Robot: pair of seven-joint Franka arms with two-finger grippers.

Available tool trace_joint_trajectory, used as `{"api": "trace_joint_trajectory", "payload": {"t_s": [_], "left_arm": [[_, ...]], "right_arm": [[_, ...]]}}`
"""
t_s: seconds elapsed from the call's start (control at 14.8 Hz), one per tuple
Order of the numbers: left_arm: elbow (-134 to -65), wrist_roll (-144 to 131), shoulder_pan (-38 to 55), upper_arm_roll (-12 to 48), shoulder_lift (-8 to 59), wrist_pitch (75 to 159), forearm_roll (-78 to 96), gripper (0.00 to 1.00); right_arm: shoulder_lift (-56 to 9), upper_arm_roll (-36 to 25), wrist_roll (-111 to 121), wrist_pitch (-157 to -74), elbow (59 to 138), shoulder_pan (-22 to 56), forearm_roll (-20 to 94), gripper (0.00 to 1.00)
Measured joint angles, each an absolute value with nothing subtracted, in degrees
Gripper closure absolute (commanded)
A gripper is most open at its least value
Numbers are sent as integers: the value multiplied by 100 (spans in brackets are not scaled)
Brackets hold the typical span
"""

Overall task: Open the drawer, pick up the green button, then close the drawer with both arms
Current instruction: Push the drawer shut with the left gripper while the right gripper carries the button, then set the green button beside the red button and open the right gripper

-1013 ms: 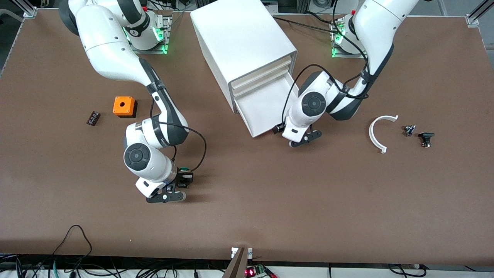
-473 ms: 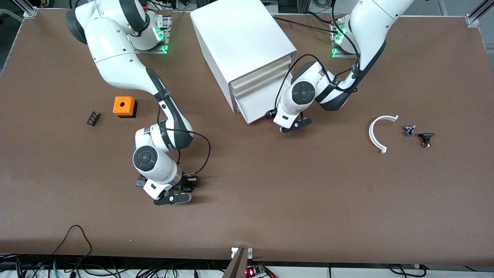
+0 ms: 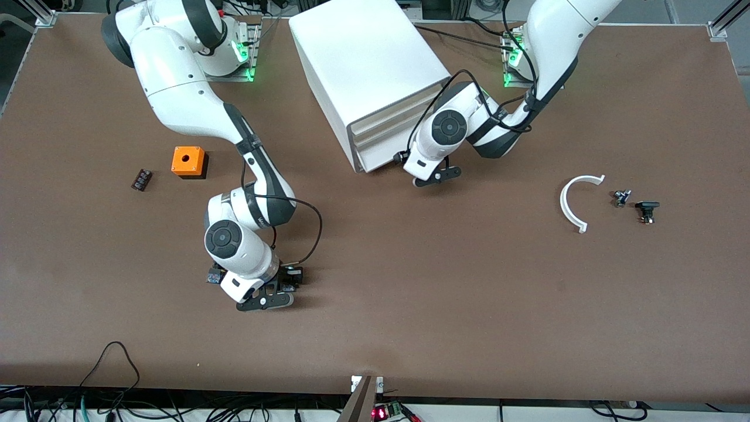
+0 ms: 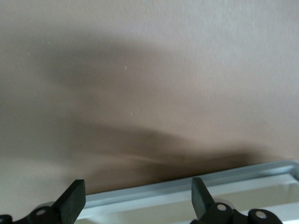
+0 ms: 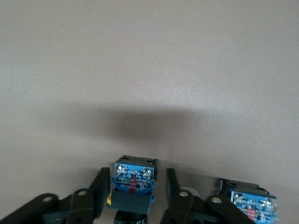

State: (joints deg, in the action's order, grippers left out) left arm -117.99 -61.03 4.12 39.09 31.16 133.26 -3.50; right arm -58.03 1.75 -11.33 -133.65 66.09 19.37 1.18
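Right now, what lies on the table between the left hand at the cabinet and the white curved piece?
Nothing: in the front view, only bare brown table lies between the left hand, at the drawer front, and the white curved piece.

Bare table between the arms; cabinet mid-table.

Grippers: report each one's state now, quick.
Left gripper: open, empty, at the drawer front.
Right gripper: fingers on either side of the button, low at the table; grip unclear.
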Motion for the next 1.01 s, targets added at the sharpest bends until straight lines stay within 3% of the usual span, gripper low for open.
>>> {"api": "trace_joint_trajectory", "payload": {"t_s": [0.41, 1.01], "left_arm": [[-11857, -6186, 387, 4158, 3118, 13341, -350, 0], [-11874, -6400, 260, 4415, 3117, 13314, -352, 0]], "right_arm": [[-5639, 188, -1125, -13413, 6338, 1932, 118, 0], [-4575, 150, -1112, -12782, 6476, 1793, 118, 0]]}}
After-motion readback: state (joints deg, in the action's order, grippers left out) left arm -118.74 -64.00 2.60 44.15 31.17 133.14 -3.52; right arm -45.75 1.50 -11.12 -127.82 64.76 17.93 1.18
